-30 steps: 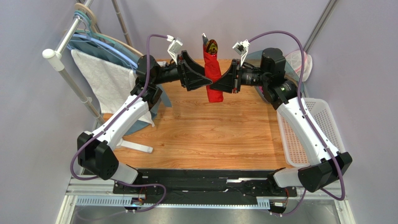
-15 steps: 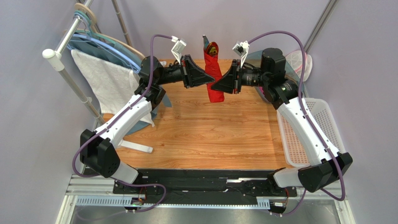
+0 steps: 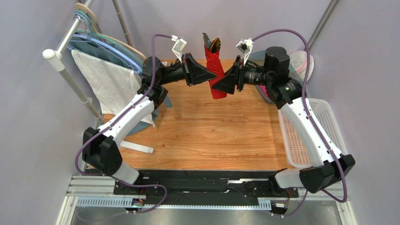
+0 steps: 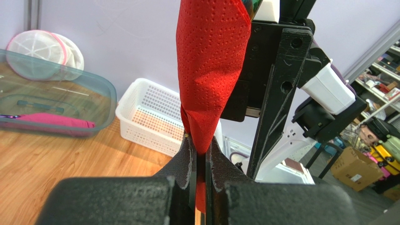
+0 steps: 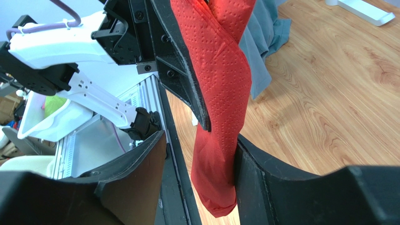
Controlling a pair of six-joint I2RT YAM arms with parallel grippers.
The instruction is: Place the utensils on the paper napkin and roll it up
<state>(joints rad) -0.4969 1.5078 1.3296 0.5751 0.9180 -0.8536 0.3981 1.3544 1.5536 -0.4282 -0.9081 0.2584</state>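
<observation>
Right tool [image 5: 197, 140] has opened; left tool [image 4: 199, 157] now pinches napkin [image 4: 211, 61].

Napkin [image 3: 214, 63] aloft between left fingers [image 3: 199, 75] and right fingers [image 3: 228, 80]

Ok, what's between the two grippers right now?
The rolled red napkin, pinched by the left gripper, with the right gripper open around it; clearest in the top view.

Robotics lab test cell, not home. Left arm [image 3: 126, 117], right arm [image 3: 307, 126] bolted to black metal rail [image 3: 202, 180] at near edge of wood-topped bench [image 3: 211, 136]. Plain grey-lilac partition walls [image 3: 371, 70] close it in. Staged household props around the edges: clothes rack [image 3: 70, 30], white towel [image 3: 105, 79], perforated white basket [image 3: 324, 117], clear plastic tub [image 4: 56, 98]. Left wrist view shows cardboard box [image 4: 357, 172] and cluttered shelving [image 4: 382, 70] beyond.
</observation>
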